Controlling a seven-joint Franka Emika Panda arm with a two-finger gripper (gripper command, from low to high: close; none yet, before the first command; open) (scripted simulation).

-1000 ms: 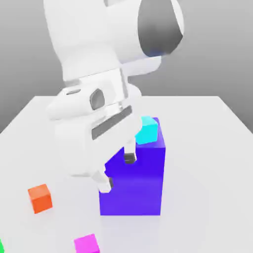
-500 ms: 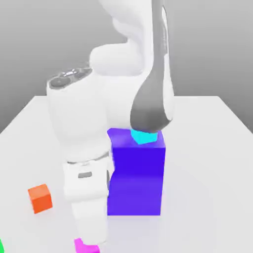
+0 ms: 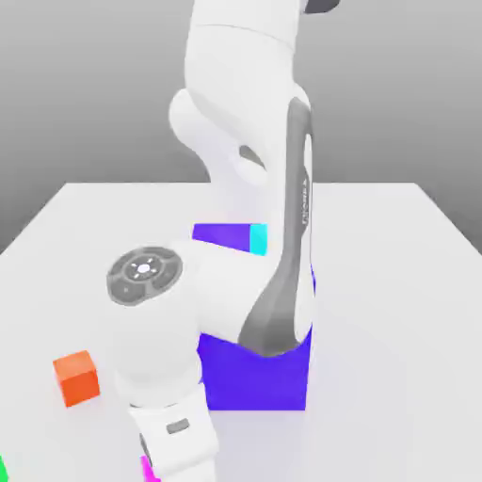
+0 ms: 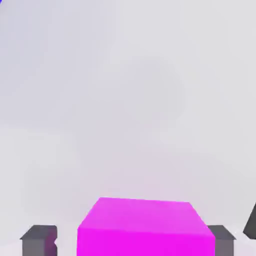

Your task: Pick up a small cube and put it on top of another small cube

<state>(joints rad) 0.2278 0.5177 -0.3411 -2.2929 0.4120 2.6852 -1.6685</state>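
Pink cube (image 4: 145,217) is seen btwn the jaws of the end effector (image 4: 131,242), which are held apart w/ a gap left at one finger (image 4: 37,244), so closing prob. needs to be centred on it before any lift.

Exterior view: set above tabletop (image 3: 395,282), tilted down, facing arm (image 3: 240,104) and table's far edge; wider, farther look. Hand view: mounted on hand, turned toward tabletop, very near magenta cube (image 4: 145,232). Both share cube and patch of tabletop beside it.
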